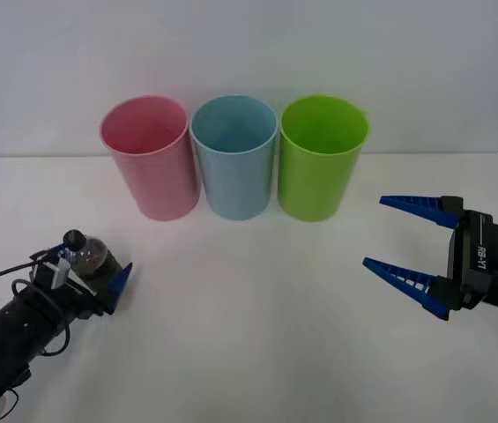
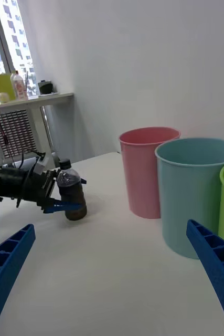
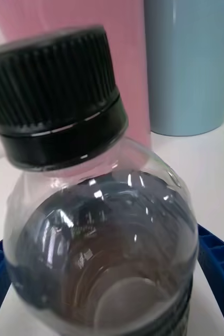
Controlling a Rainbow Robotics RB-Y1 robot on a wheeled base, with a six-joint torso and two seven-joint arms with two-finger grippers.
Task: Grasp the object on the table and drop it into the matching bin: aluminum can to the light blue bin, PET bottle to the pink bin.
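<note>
While the open right gripper (image 1: pixel 405 244) waits at the right, the left gripper (image 1: pixel 99 275) is open around the small clear plastic bottle (image 1: pixel 85 256), dark brown inside, black-capped, upright on the white table (image 1: pixel 249 352); farther stands the tall pink plastic bin (image 1: pixel 150 157).

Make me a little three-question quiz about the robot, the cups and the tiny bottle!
1. True or false: the small clear plastic bottle with a black cap stands on the white table.
2. Which claw is around it: left or right?
3. Which cup stands between the tall pink plastic cup and the green plastic cup?

Key: 1. True. 2. Left. 3. The light blue plastic cup.
</note>
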